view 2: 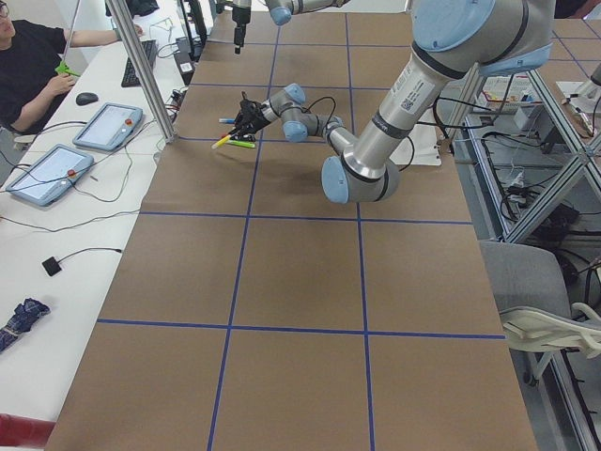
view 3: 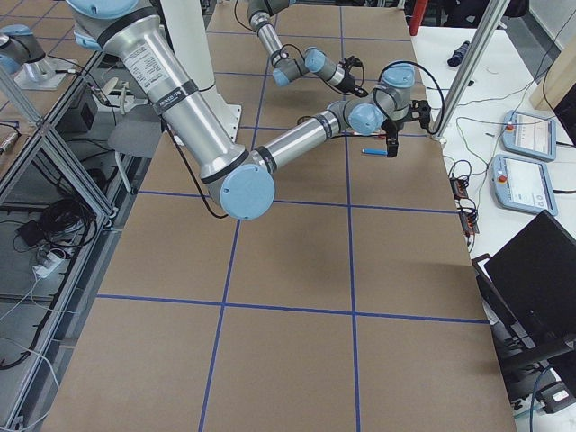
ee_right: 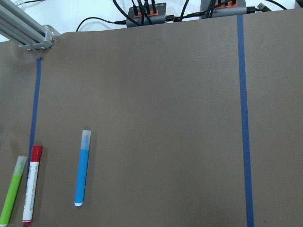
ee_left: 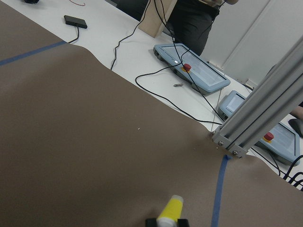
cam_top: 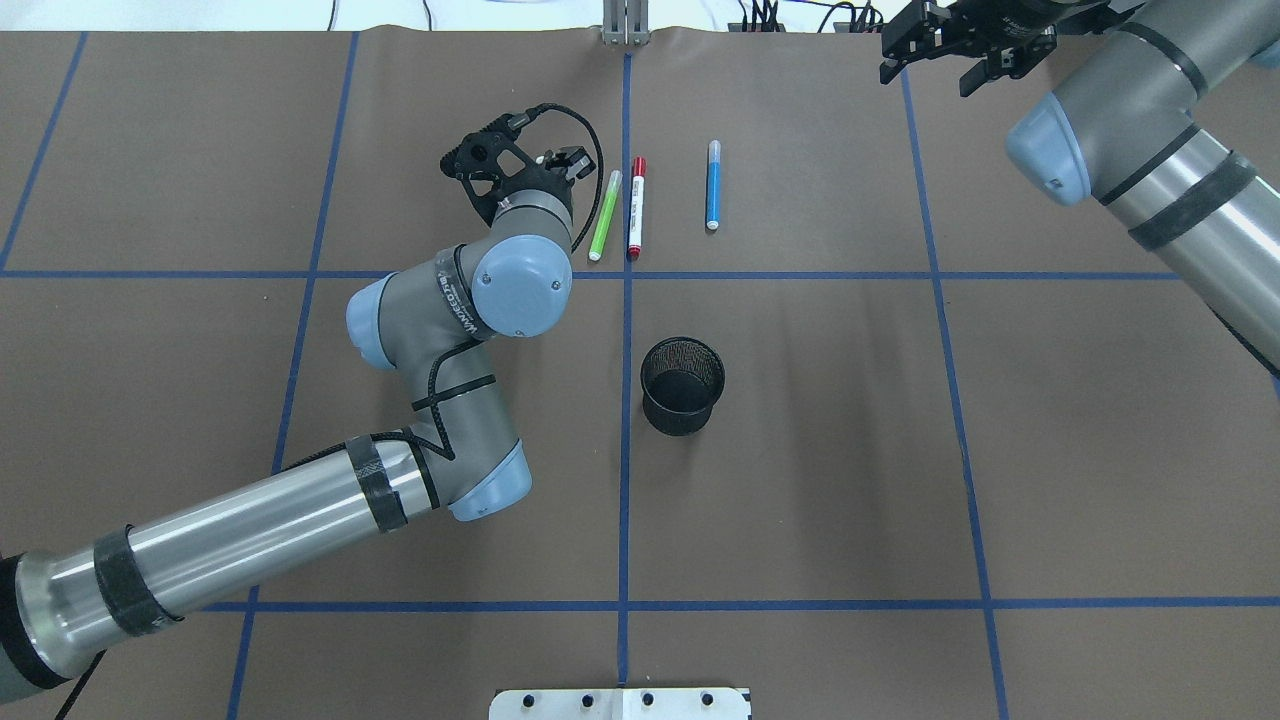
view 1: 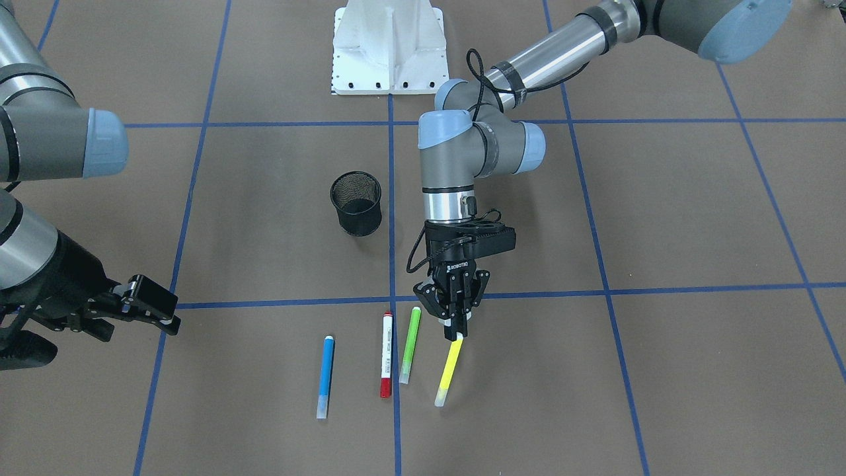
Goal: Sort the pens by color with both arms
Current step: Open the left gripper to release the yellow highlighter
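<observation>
The sorting looks barely begun, judged from how things are lying; reading the front-facing view from its left edge across:

The right gripper [view 1: 173, 316] is hovering well apart from the mesh cup [view 1: 356, 203], out to the side and above the table [view 1: 661, 218]. Its fingers are spread and are gripping nothing.

The blue pen [view 1: 325, 377] is lying flat on the operators' side of the mesh cup, untouched. It is the pen that sits alone in the row.

The mesh cup is standing upright between the robot's base and the row of pens. No pen is showing inside it, and its dark interior appears empty in both the front-facing and the overhead views.

The white pen [view 1: 386, 357] with the red cap is lying just beyond the cup on the operators' side, and the green pen [view 1: 410, 346] is lying just beside it, apart from it and nearly parallel.

The yellow pen [view 1: 448, 370] is the only one in hand. The left gripper [view 1: 458, 325] is pinching it by the end nearer the cup, fingers pressed onto the barrel, and the pen is slanting down away from the cup. Whether its far end is touching the table cannot be told.

So one pen is being handled, three are waiting, and no colour groups are showing yet.
</observation>
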